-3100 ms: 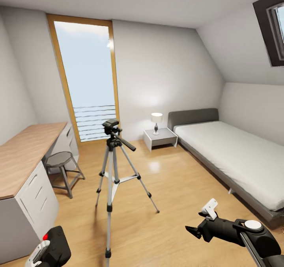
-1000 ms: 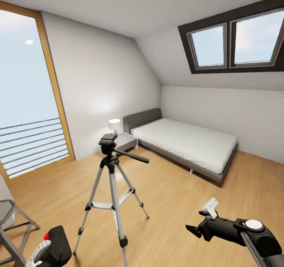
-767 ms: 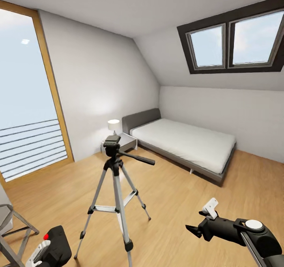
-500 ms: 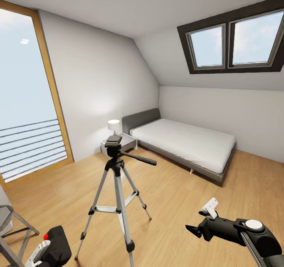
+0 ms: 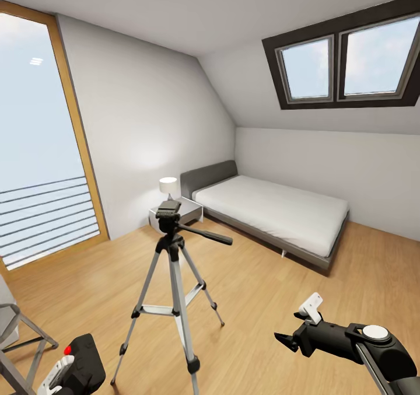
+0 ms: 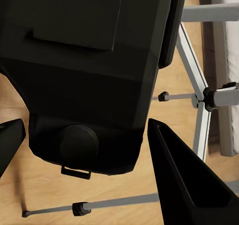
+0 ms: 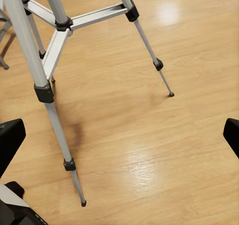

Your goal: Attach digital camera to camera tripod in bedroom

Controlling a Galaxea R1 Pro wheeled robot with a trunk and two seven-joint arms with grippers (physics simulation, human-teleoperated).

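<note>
The camera tripod (image 5: 172,266) stands on the wood floor ahead and slightly left, its black head (image 5: 168,212) empty and its pan handle pointing right. Its silver legs also cross the right wrist view (image 7: 50,70) and the left wrist view (image 6: 201,98). The digital camera (image 5: 85,357), black with a red button, sits low at the left, below and short of the tripod. My left gripper (image 6: 84,130) is shut on the camera's body (image 6: 89,60). My right gripper (image 5: 294,323) hangs low at the right, open and empty, with bare floor between its fingers (image 7: 11,140).
A grey bed (image 5: 274,208) lies along the far right wall under a dark-framed skylight (image 5: 344,62). A nightstand with a lamp (image 5: 168,186) stands behind the tripod. A grey stool (image 5: 17,331) is at the left edge, by the tall window (image 5: 35,150).
The head view has swung right, so desk and stool slid left and the bed and skylight came in. The tripod looks nearer. Both grippers keep their places; little shifts in the last half second.
</note>
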